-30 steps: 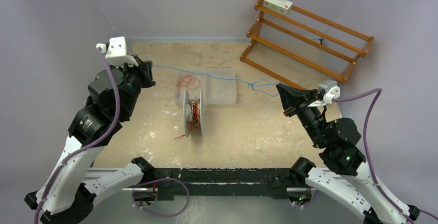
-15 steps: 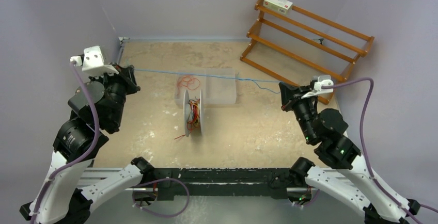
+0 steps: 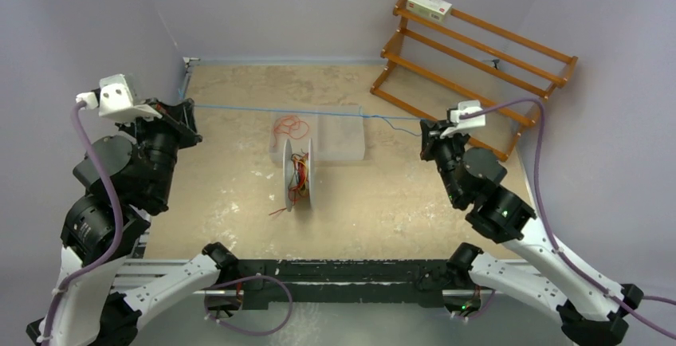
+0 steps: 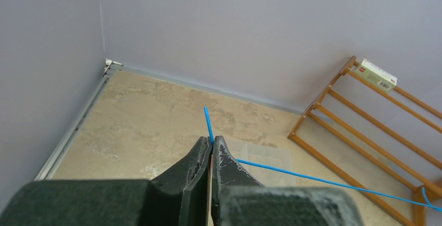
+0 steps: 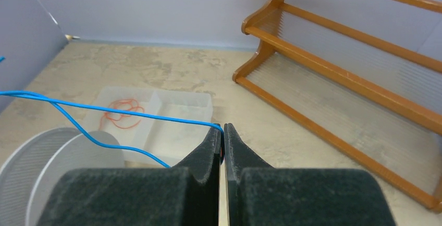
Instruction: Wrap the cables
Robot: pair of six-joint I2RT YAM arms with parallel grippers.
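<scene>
A thin blue cable (image 3: 303, 112) runs taut above the table between my two grippers. My left gripper (image 3: 192, 108) is shut on its left end; in the left wrist view the gripper (image 4: 212, 140) pinches the blue cable (image 4: 312, 176), and a short tip sticks out past the fingers. My right gripper (image 3: 424, 127) is shut on the other end; in the right wrist view the gripper (image 5: 222, 128) holds the blue cable (image 5: 130, 113), and a slack loop hangs below it. A red-orange cable (image 3: 288, 128) lies coiled in a clear tray (image 3: 344, 140). A white spool (image 3: 299, 174) stands upright with red-orange wire on it.
A wooden rack (image 3: 470, 59) leans at the back right with a small box (image 3: 429, 5) on its top rail. Grey walls close the left, back and right sides. The right gripper is close to the rack's lower rail (image 5: 333, 140).
The left gripper has pulled left and the right gripper has shifted back. The blue cable went from slack, with a loop near the right gripper, to a nearly straight line.
</scene>
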